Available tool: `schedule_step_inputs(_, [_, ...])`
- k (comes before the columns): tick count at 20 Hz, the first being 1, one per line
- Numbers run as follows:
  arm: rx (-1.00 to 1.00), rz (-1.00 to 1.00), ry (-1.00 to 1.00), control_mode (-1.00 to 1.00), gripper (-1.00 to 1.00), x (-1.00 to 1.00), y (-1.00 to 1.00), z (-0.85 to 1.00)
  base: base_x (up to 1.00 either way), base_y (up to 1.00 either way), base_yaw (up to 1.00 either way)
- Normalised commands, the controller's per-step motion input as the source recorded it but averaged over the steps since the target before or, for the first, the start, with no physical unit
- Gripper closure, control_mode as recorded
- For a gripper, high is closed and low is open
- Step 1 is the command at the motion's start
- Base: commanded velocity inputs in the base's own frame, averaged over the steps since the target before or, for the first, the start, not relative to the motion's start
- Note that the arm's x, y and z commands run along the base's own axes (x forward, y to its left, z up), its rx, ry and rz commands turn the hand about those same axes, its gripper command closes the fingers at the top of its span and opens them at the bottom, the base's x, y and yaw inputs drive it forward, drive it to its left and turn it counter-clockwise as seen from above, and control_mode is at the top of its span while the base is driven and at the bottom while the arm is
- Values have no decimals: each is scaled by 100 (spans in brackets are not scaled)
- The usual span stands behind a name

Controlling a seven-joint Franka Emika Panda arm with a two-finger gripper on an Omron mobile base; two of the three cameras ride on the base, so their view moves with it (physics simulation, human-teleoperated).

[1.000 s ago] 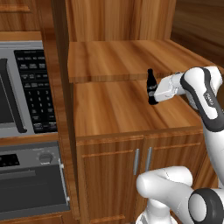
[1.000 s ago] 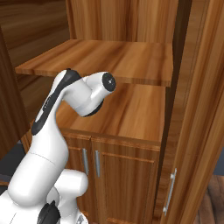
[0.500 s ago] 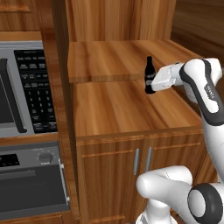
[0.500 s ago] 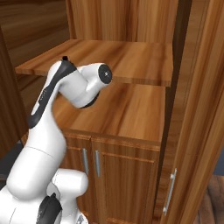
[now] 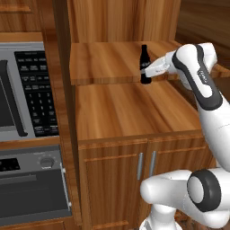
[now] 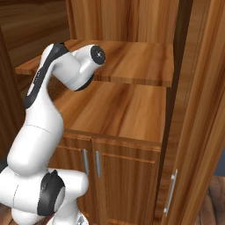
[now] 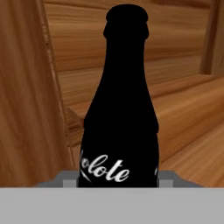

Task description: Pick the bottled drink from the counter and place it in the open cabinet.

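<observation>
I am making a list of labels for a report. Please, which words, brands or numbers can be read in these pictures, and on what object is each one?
"olote" in white script, on the bottled drink held in the claw; its start is cut off at the bottle's edge.
Microwave keypad: white marks on the buttons, too small to read.
Oven panel: markings too blurred to read.

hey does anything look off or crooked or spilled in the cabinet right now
Nothing stands out. The bottled drink sits upright in the end effector, held in the air at the front edge of the open cabinet's upper shelf. No spill or damage shows.
</observation>
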Motion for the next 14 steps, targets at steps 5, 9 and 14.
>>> schedule_step_inputs(5, [0,-4,0,-100,100,40,8,11,0,0,0])
schedule_step_inputs(9, [0,-9,0,-100,100,59,10,0,0,0,0])
schedule_step_inputs(14, [0,-7,0,-100,100,61,10,0,0,0,0])
